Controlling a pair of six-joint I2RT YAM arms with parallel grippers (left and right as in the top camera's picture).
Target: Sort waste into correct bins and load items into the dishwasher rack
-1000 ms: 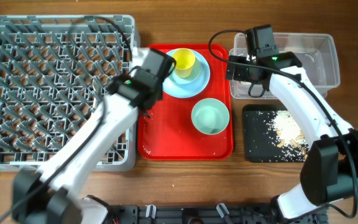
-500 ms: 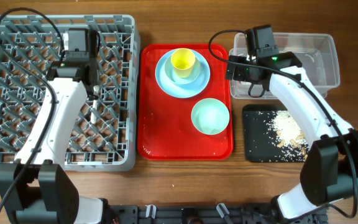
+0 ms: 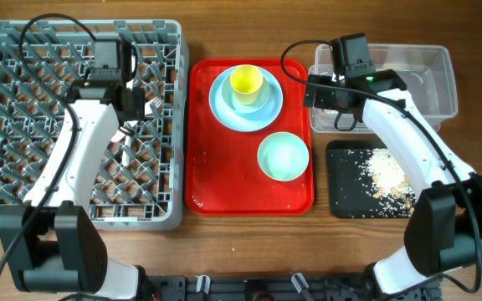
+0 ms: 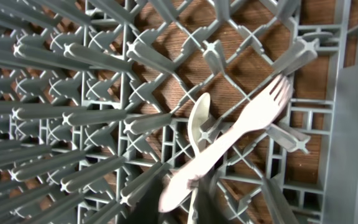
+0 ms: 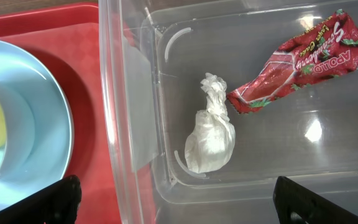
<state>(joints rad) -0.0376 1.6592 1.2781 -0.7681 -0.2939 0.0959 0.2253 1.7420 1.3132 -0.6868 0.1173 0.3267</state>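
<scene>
My left gripper (image 3: pixel 129 115) hangs over the right part of the grey dishwasher rack (image 3: pixel 23 125), opening to let go of the white fork (image 4: pixel 244 134) and spoon (image 4: pixel 197 121), which lie crossed low among the pegs. My right gripper (image 3: pixel 333 99) is open and empty over the left wall of the clear tub (image 3: pixel 442 84). In the tub lie the red wrapper (image 5: pixel 297 62) and the white tissue (image 5: pixel 210 134). The yellow cup (image 3: pixel 246 82) stands on the blue plate (image 3: pixel 262 113). The green bowl (image 3: pixel 283 156) sits in front of them.
The plate, cup and bowl rest on the flat red tray (image 3: pixel 216 184) between rack and bins. The black tray (image 3: pixel 341 196) at the front right holds the rice scraps (image 3: pixel 387 176). Rack pegs (image 4: pixel 73 112) crowd around my left gripper.
My left arm swung from the red tray to over the rack with the cutlery, then shifted slightly toward the back. The right arm has not moved.
</scene>
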